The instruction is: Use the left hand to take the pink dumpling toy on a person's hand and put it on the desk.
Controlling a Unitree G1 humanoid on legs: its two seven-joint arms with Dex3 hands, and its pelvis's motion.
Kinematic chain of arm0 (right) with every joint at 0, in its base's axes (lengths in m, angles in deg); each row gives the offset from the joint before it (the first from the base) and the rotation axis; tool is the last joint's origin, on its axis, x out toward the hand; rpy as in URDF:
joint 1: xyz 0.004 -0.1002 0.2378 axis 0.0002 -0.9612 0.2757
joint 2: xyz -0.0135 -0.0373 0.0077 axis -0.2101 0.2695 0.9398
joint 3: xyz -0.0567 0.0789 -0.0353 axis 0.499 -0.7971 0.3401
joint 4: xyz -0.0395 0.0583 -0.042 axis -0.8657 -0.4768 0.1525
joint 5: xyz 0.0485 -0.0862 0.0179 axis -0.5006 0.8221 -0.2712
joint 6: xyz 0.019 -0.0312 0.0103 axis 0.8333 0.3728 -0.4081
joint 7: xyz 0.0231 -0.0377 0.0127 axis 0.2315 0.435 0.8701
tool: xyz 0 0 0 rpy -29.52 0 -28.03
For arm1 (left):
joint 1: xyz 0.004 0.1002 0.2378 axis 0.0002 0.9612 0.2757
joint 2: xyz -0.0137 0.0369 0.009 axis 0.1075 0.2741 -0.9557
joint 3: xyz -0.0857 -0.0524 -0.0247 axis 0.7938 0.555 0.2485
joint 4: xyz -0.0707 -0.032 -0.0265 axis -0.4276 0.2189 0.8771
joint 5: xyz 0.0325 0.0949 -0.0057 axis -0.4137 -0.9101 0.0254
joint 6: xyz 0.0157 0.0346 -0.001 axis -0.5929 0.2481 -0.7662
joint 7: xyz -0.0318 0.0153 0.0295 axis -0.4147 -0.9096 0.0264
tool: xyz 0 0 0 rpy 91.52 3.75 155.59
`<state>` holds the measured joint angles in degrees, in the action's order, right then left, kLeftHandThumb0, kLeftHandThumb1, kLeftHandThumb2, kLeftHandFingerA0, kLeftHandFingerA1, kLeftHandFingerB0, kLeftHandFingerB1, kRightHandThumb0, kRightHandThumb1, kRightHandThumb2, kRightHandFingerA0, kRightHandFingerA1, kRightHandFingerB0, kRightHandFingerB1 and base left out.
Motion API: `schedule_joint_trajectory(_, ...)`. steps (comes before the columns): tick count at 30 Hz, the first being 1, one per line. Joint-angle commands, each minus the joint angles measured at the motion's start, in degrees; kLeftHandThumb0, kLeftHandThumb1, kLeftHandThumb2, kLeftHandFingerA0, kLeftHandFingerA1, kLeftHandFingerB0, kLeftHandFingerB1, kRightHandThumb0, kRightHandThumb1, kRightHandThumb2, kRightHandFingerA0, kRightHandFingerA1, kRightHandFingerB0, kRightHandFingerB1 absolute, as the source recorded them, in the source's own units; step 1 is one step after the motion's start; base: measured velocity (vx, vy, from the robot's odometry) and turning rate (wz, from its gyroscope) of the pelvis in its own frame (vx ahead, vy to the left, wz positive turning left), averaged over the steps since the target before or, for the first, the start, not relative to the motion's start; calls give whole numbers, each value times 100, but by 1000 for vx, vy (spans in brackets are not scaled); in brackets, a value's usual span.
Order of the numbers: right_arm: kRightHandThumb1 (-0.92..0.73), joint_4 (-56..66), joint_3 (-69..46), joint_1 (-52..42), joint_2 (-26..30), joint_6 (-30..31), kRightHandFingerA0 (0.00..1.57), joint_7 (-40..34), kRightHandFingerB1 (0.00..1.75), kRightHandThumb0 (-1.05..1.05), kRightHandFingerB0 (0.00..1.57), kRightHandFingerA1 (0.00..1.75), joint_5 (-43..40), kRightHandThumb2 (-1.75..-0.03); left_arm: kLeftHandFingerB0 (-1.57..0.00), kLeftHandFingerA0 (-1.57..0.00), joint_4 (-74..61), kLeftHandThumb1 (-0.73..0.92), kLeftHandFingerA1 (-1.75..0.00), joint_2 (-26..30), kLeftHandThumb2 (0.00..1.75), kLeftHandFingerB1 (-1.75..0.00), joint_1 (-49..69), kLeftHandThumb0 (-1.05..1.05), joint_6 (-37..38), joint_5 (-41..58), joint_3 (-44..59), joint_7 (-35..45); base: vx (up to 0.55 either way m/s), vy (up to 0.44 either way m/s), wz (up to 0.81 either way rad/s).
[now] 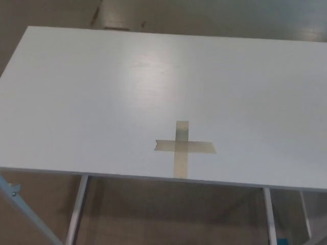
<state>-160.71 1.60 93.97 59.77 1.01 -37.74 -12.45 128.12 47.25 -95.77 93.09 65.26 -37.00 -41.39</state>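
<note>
As seen from the head view, a white desk [102, 92] filled most of the frame, its right edge cut off. A cross of beige tape [182, 148] lay near the front edge. Metal legs [76, 214] showed below. Neither robot hand appeared, nor the pink dumpling toy; their states could not be told.

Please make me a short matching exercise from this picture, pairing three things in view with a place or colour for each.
Things:
1. desk top
2. tape cross
3. metal leg

Descriptions:
A. tan, stuck near the near edge of the desk
B. white and bare, filling most of the view
C. pale grey, below the near edge at the picture's left

Pairs: 1-B, 2-A, 3-C

No robot hand, person or dumpling toy is in view.
</note>
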Motion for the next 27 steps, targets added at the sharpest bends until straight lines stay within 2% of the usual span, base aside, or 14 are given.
schedule_joint_trajectory(1,-69,-96,-68,-25,16,12,72,-111,43,-17,55,48,-53,-60,-48,-73,131,54,-48,30,57,-40,6,-20,134,170,14,35,0,0,0)
schedule_joint_trajectory(27,-68,-109,-68,-21,10,-13,70,-18,42,-19,54,47,-20,-60,-47,-73,196,55,-47,114,56,-38,73,-21,274,121,-299,240,0,0,0)
